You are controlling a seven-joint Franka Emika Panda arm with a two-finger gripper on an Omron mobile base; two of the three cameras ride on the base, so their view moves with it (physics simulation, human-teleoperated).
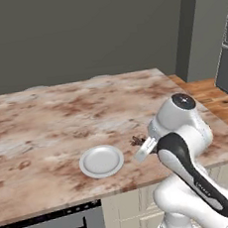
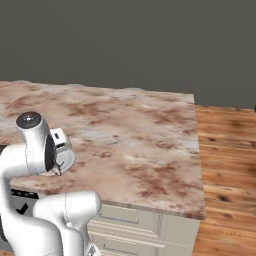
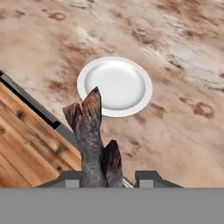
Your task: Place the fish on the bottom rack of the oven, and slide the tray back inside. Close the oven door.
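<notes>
Gripping the fish (image 3: 94, 144) by its body, the gripper (image 3: 107, 179) is clamped on it; looks slim, slippery, light; tail points toward the plate (image 3: 115, 86).

Home kitchen: marble-look counter (image 1: 46, 118) w/ white plate (image 1: 101, 161), cream cabinet drawers (image 2: 140, 227), wood floor (image 2: 225, 150).

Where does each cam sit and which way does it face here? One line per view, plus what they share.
Left base view: behind the arm to its left, looking down over the marble counter; arm rises lower right.
Right base view: behind the arm to its right, same counter; arm rises lower left.
Hand view: on the hand, looking along the gripper, shut on the fish.
Shared: the left base view and hand view both show the white plate.
</notes>
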